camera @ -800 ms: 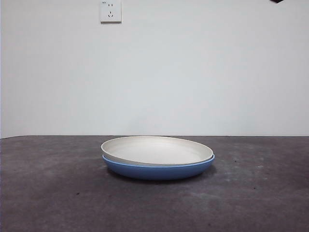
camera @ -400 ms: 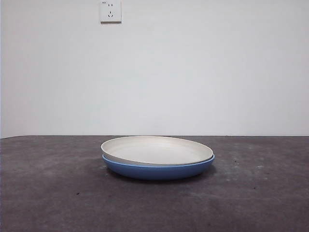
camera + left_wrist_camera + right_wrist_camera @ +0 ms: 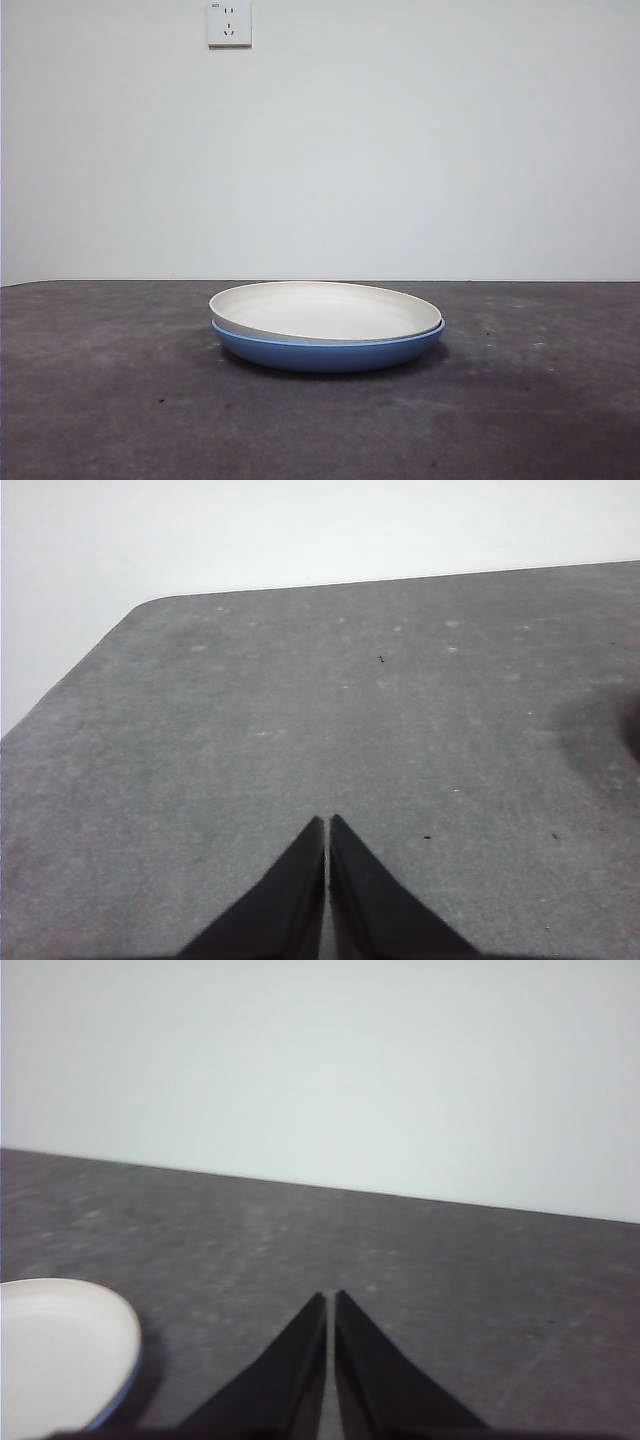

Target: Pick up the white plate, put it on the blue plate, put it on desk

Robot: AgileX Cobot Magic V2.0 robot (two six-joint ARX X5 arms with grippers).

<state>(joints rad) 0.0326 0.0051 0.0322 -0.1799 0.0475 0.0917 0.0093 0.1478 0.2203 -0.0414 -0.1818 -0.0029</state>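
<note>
The white plate rests nested on the blue plate in the middle of the desk, slightly tilted, with its left rim a little raised. In the right wrist view part of the white plate shows, with a thin edge of the blue plate under it. My right gripper is shut and empty, held off to one side of the plates. My left gripper is shut and empty over bare desk. Neither arm shows in the front view.
A white wall socket sits high on the wall behind. The desk's rounded corner and its side edge show in the left wrist view.
The black arm tip at the top right corner of the front view one second ago has left the picture. The plates have not moved.
</note>
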